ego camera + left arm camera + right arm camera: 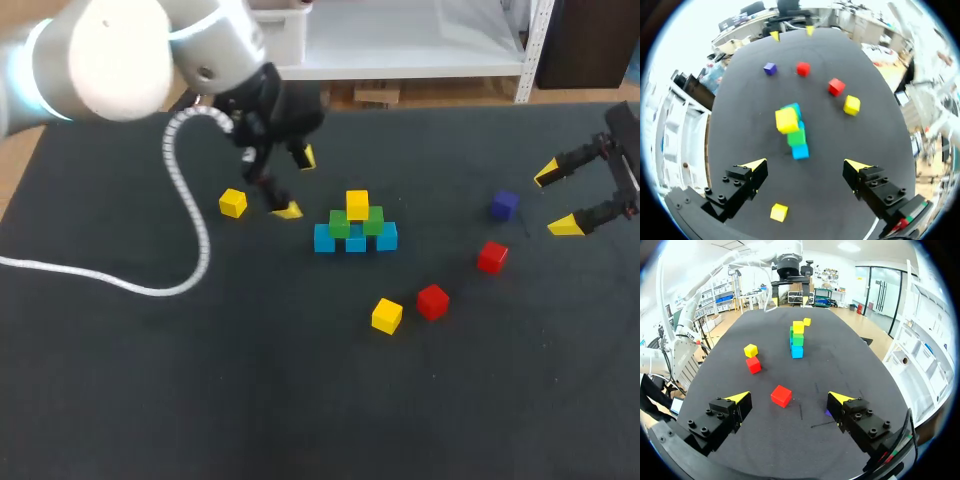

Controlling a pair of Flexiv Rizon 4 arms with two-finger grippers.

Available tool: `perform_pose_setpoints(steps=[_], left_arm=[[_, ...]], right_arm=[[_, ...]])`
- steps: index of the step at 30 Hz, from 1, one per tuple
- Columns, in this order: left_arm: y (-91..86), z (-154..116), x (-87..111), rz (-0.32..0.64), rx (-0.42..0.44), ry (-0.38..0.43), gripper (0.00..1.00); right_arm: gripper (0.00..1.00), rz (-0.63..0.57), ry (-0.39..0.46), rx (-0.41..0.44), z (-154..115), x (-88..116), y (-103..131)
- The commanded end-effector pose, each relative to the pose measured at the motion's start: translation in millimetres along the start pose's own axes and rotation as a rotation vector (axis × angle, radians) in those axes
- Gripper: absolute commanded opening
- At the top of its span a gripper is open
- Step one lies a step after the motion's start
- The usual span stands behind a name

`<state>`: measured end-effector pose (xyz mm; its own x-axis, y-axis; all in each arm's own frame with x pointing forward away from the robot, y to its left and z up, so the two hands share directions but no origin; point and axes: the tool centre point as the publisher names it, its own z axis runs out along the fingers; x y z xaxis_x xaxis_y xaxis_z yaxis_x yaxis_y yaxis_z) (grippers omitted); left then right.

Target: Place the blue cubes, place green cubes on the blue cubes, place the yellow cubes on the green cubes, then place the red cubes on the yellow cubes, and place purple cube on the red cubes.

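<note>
Jaws apart on both arms, nothing held.

Left gripper point(296, 184) hangs over the table point(120, 380) with its fingers spread wide. Just ahead of it stands the stack point(356, 225): three blue cubes point(324, 239) in a row, two green cubes point(373, 220) on them, one yellow cube point(357, 203) on top. A loose yellow cube point(779, 212) lies under this gripper, nearer one finger, untouched.

Right gripper point(790, 398) hangs well apart from the stack, fingers wide. A red cube point(781, 395) lies ahead of the gap between its fingers, touching neither. The purple cube point(504, 205) sits near this gripper, between it and the stack; in the right wrist view one finger mostly hides it. Farther ahead, off to one side of the stack, a second red cube point(753, 364) and another yellow cube point(751, 350) lie close together.
</note>
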<state>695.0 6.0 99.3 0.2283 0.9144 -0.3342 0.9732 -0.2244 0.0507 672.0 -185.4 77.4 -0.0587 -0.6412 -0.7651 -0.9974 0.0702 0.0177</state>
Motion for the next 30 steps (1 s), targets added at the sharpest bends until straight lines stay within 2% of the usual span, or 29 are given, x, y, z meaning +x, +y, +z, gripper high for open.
perform_pose_setpoints(steps=[1,7,8,9,11,12,17,18,22,30], left_arm=[[-0.3,-11,20.6,0.086,0.037,0.035,1.0],[12.3,-19,61.8,0.137,0.042,0.039,1.0],[15.0,-19,68.8,0.146,0.047,0.067,1.0],[17.9,-19,76.1,0.16,0.034,0.046,1.0],[24.3,-16,90.3,0.161,0.044,0.071,1.0],[27.7,-15,97.1,0.171,0.04,0.05,1.0],[46.8,-7,127.7,0.177,0.06,0.075,1.0],[50.1,-4,132.4,0.185,0.065,0.091,1.0],[60.9,7,147.4,0.181,0.064,0.069,1.0],[69.3,29,158.7,0.188,0.08,0.028,1.0]], right_arm=[[1.0,-0.001,-0.002,-0.001,1,0,-1],[1.0,-0.001,-0.002,-0.001,1,0,-1],[1.0,-0.001,-0.002,-0.001,1,0,-1],[1.0,-0.001,-0.002,-0.001,1,0,-1],[1.0,-0.001,-0.002,-0.001,1,0,-1],[1.0,-0.001,-0.002,-0.001,1,0,-1],[1.0,-0.001,-0.002,-0.001,1,0,-1],[1.0,-0.001,-0.002,-0.001,1,0,-1],[1.0,-0.001,-0.002,-0.001,1,0,-1],[1.0,-0.001,-0.002,-0.001,1,0,-1]])
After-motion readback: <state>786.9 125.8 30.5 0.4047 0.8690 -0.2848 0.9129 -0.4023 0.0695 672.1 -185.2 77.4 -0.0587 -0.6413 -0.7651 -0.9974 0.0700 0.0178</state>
